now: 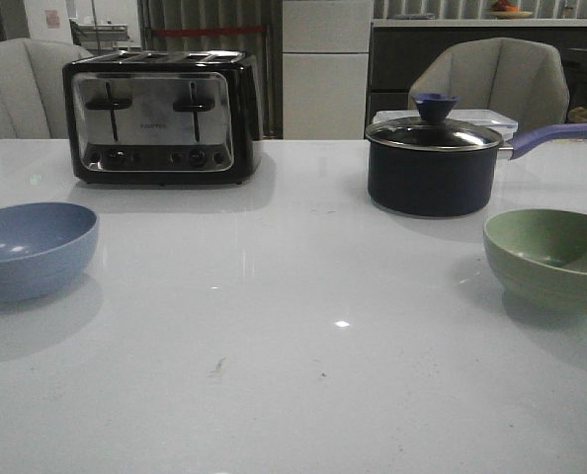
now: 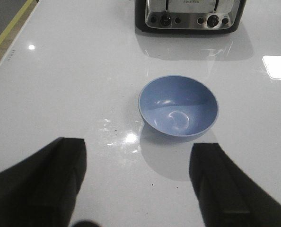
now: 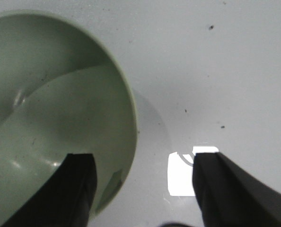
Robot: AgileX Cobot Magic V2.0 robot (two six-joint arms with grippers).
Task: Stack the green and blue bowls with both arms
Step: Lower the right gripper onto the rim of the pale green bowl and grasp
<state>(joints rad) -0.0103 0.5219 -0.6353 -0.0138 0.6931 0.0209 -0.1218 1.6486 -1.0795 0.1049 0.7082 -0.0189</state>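
Note:
The blue bowl [image 1: 29, 247] sits upright on the white table at the left edge of the front view. It also shows in the left wrist view [image 2: 178, 107], ahead of my open, empty left gripper [image 2: 136, 182], which is apart from it. The green bowl [image 1: 555, 257] sits upright at the right. In the right wrist view the green bowl [image 3: 50, 118] fills one side, and my open right gripper [image 3: 143, 184] straddles its rim, one finger [image 3: 76, 189] over the inside, the other [image 3: 225, 189] outside. Neither arm shows in the front view.
A black and chrome toaster [image 1: 160, 117] stands at the back left, also in the left wrist view [image 2: 190, 14]. A dark navy lidded saucepan [image 1: 432, 163] with a purple-blue handle stands at the back right, behind the green bowl. Chairs stand behind the table.

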